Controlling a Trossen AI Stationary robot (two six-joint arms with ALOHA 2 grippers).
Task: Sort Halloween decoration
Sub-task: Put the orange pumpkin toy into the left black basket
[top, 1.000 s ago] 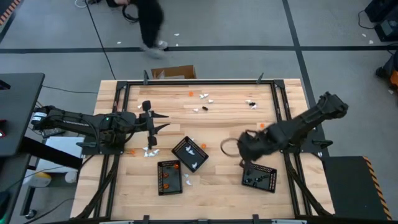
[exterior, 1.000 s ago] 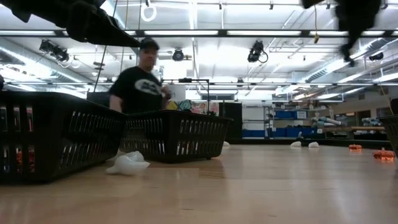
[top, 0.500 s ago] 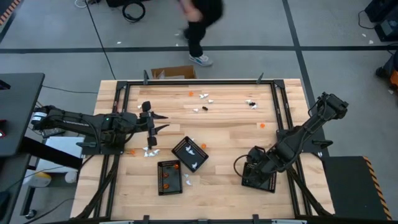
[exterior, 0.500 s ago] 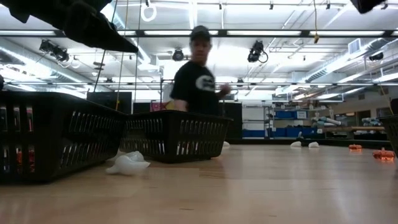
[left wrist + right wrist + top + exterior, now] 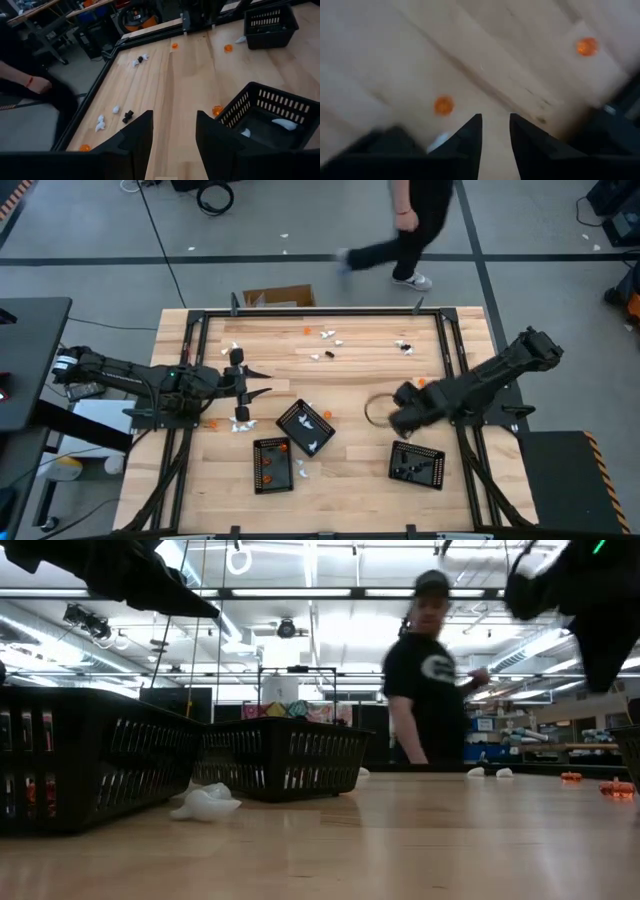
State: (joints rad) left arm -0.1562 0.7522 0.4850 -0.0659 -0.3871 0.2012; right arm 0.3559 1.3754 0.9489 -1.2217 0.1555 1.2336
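Bright, even light from ceiling strip lamps (image 5: 300,592), w/ glare on them in low view. Shadows on bench (image 5: 350,380) soft. Right wrist view heavily motion-blurred; person (image 5: 430,680) behind bench smeared too. Left wrist view sharp past the claw, dim at edges.

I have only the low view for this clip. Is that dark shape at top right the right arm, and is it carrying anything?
Observer: Yes, it is the right arm. The right end effector is open and empty, above bare wood.
Operator: Is anything near it?
Observer: An orange piece lies on the wood close to its fingertips.
Operator: What about the tray on that side?
Observer: The right-hand tray shows no orange or white inside it.
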